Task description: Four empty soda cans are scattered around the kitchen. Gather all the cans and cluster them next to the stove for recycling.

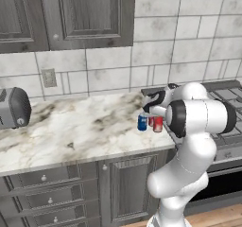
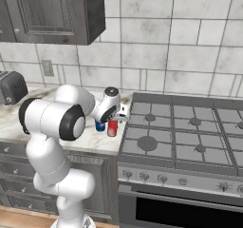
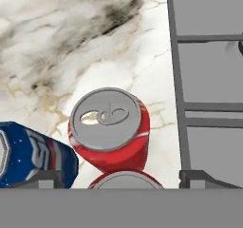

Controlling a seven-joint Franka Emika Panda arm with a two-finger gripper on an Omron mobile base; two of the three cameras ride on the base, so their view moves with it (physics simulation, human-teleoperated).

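Hovering just above the can cluster at the worktop's stove-side edge, the gripper [image 3: 121, 177] points down at the cans; its two dark finger tips stand wide apart at the bottom of the hand view, with a can top between them, and I cannot tell whether they grip that can or have let it go. Directly ahead of the fingers stands a red can [image 3: 110, 129], upright, tab showing on its grey lid. A second red-rimmed can [image 3: 124, 180] sits between the finger tips, touching or nearly touching the first. A blue can [image 3: 33, 158] stands just beside them, on the side away from the stove.

From the base views, three cans look grouped: the blue one and the red ones close by the stove [image 2: 182, 127], near the front edge of the worktop [image 1: 71, 126].

If the step in hand is setting this can down, the sound way is to open fully and rise straight up, since any sideways drift would knock the neighbours, which stand very close.

Marble with dark veining covers the worktop; a toaster [image 1: 13, 108] sits at its far end, well apart. Grey tile runs behind, with an outlet [image 1: 48, 77], dark cabinets above and drawers below.
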